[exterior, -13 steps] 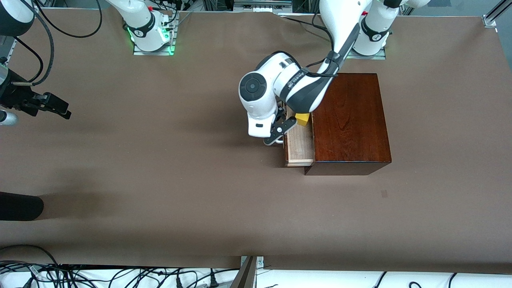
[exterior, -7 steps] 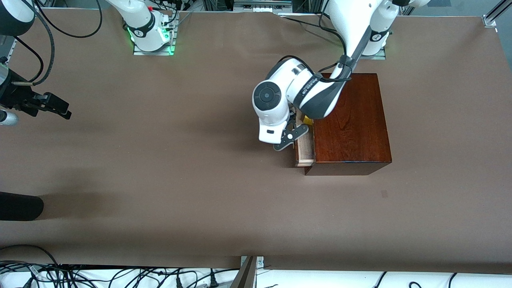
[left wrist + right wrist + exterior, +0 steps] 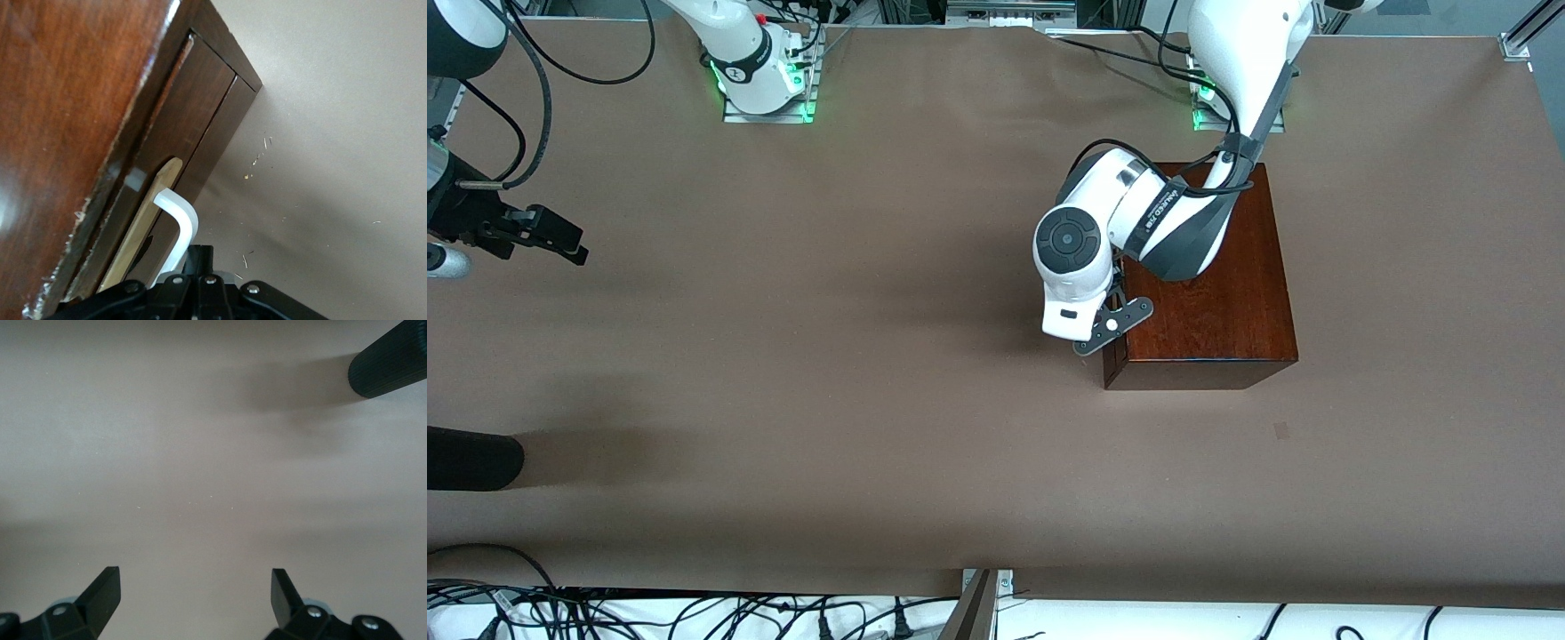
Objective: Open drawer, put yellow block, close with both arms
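Left hand (image 3: 1100,336) low, wrist bent downward; right hand (image 3: 193,593) hovering, waiting, fingers (image 3: 103,587) spread wide.

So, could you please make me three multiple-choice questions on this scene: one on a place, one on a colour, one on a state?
1. Where is the left gripper?
A. At the drawer front, beside the wooden box
B. Over the right arm's end of the table
C. At the table edge nearest the front camera

2. What colour is the drawer's handle?
A. Black
B. White
C. Yellow

3. In what state is the right gripper?
A. Shut on a block
B. Shut on the handle
C. Open

Answers:
1 A: the left wrist view shows the handle right at that gripper.
2 B: the bar is white against the dark front.
3 C: its fingers stand wide apart over bare table, the right arm idle at its own end.
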Controlling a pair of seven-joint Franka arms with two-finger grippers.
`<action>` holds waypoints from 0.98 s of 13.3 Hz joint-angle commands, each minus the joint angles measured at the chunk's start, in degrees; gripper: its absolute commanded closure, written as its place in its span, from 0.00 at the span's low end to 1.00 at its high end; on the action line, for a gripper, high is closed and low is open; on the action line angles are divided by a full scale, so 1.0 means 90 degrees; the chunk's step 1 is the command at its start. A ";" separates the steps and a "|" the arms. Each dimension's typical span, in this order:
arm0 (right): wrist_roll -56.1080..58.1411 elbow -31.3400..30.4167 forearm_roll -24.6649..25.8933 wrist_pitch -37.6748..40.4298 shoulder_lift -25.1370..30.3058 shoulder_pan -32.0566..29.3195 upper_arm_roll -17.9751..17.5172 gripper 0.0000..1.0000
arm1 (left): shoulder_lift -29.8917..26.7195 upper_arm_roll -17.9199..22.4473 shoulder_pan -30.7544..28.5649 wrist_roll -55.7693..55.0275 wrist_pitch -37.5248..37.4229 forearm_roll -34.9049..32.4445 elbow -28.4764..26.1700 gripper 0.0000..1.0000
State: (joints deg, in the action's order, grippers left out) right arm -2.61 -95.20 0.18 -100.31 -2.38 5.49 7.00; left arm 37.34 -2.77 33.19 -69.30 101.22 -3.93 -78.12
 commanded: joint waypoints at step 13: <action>-0.0052 0.0012 -0.0020 0.0022 0.0040 0.0025 -0.0016 0.00 | -0.2897 -0.0337 -0.1783 0.3613 -0.0513 0.0828 -0.1054 0.00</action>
State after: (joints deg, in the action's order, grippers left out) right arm -2.61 -95.19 0.18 -100.31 -2.38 5.56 6.89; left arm 16.81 -5.41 19.51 -43.52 97.14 2.16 -81.55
